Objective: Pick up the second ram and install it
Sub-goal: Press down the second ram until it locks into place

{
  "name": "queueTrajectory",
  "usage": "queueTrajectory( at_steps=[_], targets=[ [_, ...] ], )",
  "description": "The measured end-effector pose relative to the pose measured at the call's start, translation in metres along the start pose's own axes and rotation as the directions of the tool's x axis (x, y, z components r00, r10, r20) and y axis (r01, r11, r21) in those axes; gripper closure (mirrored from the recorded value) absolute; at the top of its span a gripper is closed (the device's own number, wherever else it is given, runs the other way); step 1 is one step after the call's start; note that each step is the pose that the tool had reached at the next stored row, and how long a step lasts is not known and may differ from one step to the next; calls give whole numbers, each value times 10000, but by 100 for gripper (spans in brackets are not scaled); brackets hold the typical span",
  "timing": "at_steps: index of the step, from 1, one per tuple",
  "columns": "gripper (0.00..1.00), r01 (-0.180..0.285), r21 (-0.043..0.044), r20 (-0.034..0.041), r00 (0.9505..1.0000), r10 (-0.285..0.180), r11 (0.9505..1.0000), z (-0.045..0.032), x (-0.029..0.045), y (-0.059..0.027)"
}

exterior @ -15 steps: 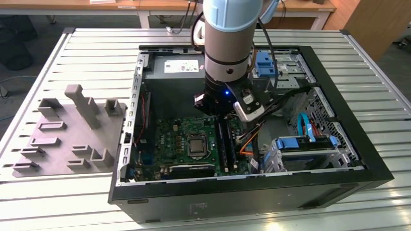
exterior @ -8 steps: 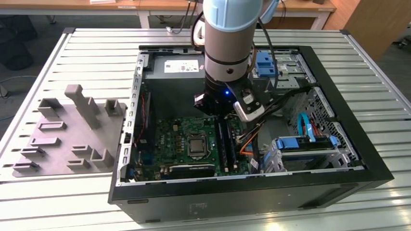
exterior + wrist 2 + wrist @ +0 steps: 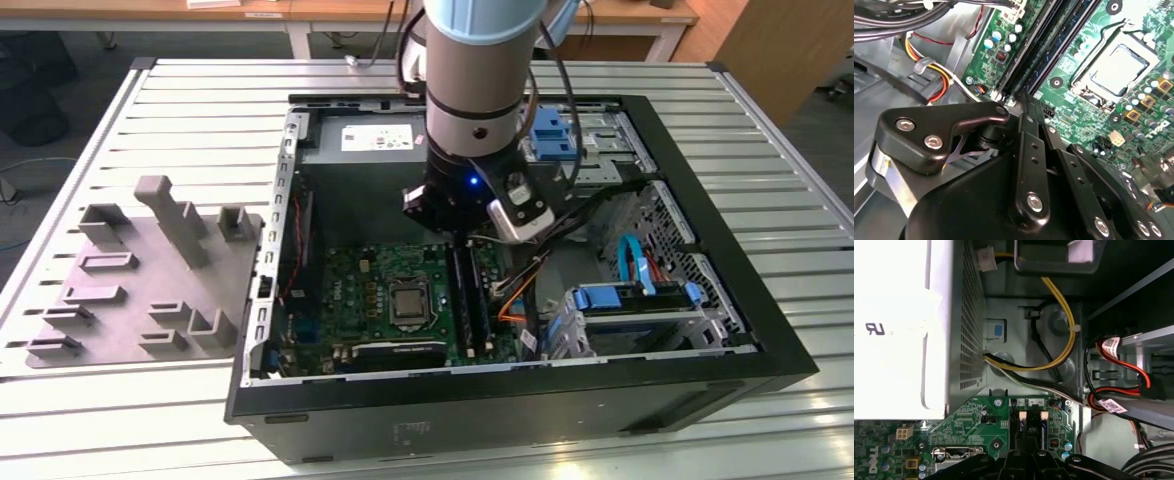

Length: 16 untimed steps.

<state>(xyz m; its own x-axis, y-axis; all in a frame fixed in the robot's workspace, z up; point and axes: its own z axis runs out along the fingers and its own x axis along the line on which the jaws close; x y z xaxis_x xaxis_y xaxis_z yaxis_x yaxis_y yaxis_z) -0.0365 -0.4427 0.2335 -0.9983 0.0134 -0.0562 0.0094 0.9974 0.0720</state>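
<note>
Green second ram sat in mobo slots, directly below gripper; fingers looked closed together, pressing its top edge. Best approach, imo: push straight down, evenly, till end latches click.

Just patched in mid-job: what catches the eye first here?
The arm plunges into the open computer case, its gripper low over the long black memory slots on the green motherboard. The grey plastic tray sits on the table at the exterior view's left.

Arm lowered into open computer case, grey tray beside it
</note>
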Motion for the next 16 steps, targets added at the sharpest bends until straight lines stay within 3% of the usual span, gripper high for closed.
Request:
queueTrajectory(
  at_steps=[4,16],
  targets=[
    [89,0,-1,0,10000,0,10000,-35,-2,3],
    [89,2,2,-2,10000,-2,10000,-46,-3,-14]
  ],
)
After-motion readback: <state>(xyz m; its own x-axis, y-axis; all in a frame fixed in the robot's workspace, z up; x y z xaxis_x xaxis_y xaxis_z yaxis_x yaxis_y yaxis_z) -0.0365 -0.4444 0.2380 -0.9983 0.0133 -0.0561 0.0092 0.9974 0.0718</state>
